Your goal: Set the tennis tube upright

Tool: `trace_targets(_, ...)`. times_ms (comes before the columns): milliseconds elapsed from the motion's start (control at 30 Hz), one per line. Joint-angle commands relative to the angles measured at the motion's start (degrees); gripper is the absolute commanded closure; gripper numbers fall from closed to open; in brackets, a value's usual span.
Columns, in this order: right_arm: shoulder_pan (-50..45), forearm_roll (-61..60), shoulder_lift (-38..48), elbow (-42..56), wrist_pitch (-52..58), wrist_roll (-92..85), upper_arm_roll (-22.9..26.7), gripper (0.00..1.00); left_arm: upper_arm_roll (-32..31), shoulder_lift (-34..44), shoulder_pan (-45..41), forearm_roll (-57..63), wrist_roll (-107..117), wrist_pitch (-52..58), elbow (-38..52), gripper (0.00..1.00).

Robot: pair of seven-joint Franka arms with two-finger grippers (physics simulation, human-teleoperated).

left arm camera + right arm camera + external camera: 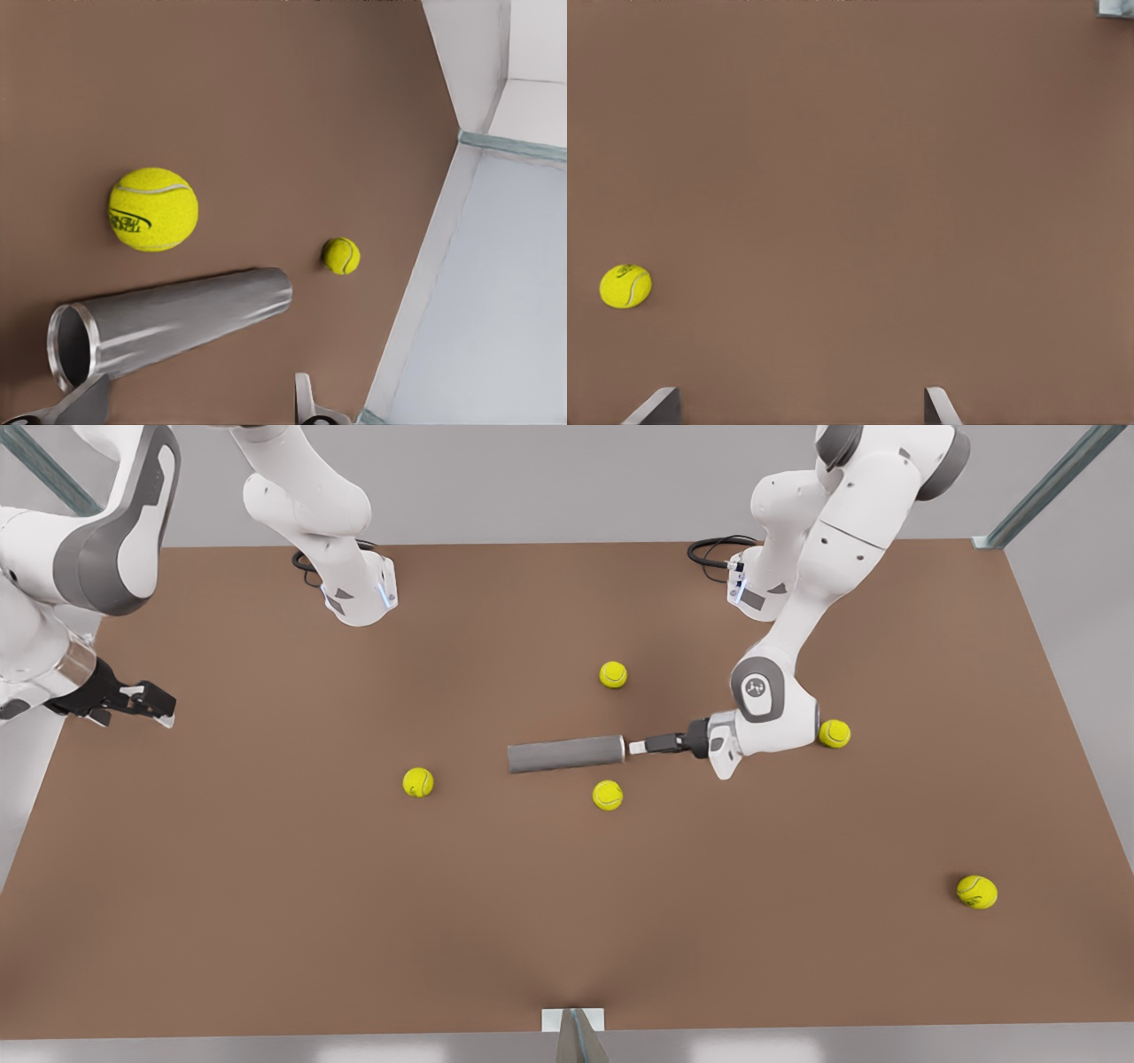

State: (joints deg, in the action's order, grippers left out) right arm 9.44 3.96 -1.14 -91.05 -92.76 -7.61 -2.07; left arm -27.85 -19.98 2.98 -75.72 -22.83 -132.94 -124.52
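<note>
On the brown table (266,912), the one long grey cylindrical tennis tube (565,754) lies flat near the middle. It looks like a light, stiff, smooth-walled hollow can that would roll or slip easily, so I judge a clamp across its body near the silvery-rimmed open end the safest hold. Of the two pincers, the left gripper (636,747) sits at that rimmed end, fingers spread and clasping nothing, while the right gripper (155,710) waits at the table's edge, also spread and empty. Five small yellow-green tennis balls (608,794) lie scattered around.

Tennis tube (565,754) was plain grey with a silvery rim, just ahead of the left gripper (636,748). Balls (608,795) were yellow-green with pale seams; table (266,886) was flat brown.
</note>
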Motion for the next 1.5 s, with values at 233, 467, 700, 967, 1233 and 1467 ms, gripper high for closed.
trace_targets(233,-5.93,0.0,-3.52,3.78,0.74,-0.57,-0.39,0.0,-0.01,-4.28,0.36,-8.57,-10.39,-0.39,-0.99,0.01)
trace_targets(467,-7.34,2.2,-4.57,3.78,0.12,-0.3,-0.74,0.0,-0.1,-6.3,-0.96,-14.81,-15.31,-1.71,-0.46,0.01)
trace_targets(700,-7.34,2.28,-4.57,3.6,0.21,-0.57,-0.74,0.0,-0.19,-7.35,-2.01,-15.69,-17.24,-1.62,-0.9,0.01)
trace_targets(967,-7.42,2.37,-4.57,3.51,-0.06,0.22,-0.91,0.0,-0.19,-11.4,-1.4,-15.69,-22.34,-1.62,-0.99,0.01)
trace_targets(1233,-7.25,2.19,-5.8,6.5,0.47,-0.39,-0.74,0.0,-0.19,-13.24,-2.28,-19.38,-24.71,-1.62,-0.72,0.01)
trace_targets(1467,-7.16,4.39,-6.51,6.06,0.56,-0.21,-0.74,0.0,-0.19,-14.12,-2.98,-22.1,-24.98,-1.36,0.42,0.01)
